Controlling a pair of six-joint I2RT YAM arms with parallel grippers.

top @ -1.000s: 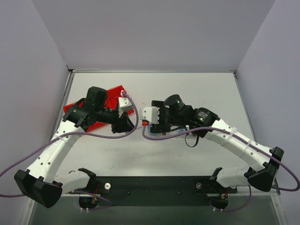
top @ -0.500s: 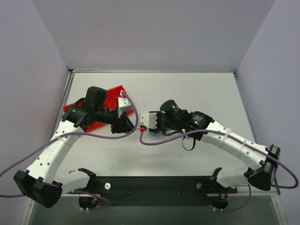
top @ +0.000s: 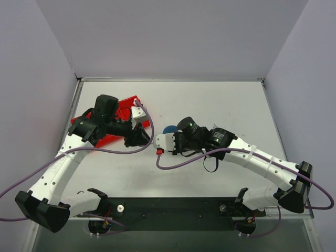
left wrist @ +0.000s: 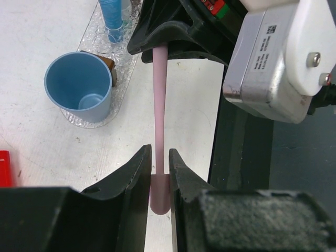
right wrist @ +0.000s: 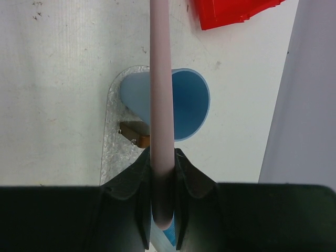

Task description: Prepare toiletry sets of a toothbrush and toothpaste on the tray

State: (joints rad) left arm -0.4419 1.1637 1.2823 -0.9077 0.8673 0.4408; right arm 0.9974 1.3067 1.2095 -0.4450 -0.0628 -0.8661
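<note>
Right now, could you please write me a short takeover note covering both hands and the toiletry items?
Left hand: shut on one end of the pink toothbrush.
Right hand: shut on the other end; the brush hangs in the air between the two.
Things: the blue cup stands on the clear tray; the blue toothpaste tube appears to stand on the tray beyond the cup.
Done: toothbrush lifted and gripped by both hands.
Left: one hand lets go and the other sets the toothbrush on the tray. No pale tube is in view.
</note>
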